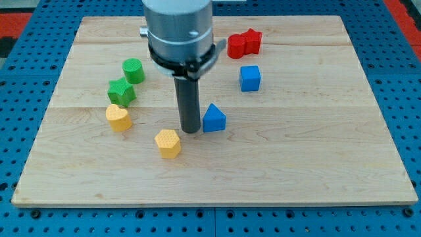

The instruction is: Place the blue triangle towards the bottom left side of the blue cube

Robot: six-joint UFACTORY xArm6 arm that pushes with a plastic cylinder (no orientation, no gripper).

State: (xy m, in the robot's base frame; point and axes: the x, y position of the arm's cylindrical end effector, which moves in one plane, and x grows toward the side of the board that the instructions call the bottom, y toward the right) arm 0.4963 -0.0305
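The blue triangle point(214, 119) lies near the board's middle. The blue cube point(250, 78) sits above it and to the right, a short gap away. My tip point(191, 130) rests on the board just left of the blue triangle, touching or almost touching its left side. The dark rod rises from there to the grey arm body at the view's top.
A yellow block point(168, 143) lies below-left of my tip and a yellow heart-like block point(118, 118) further left. A green cylinder point(133, 70) and a green star-like block point(122, 91) sit at the left. Two red blocks point(244, 43) lie at the top, above the blue cube. The wooden board point(329, 164) is edged by blue pegboard.
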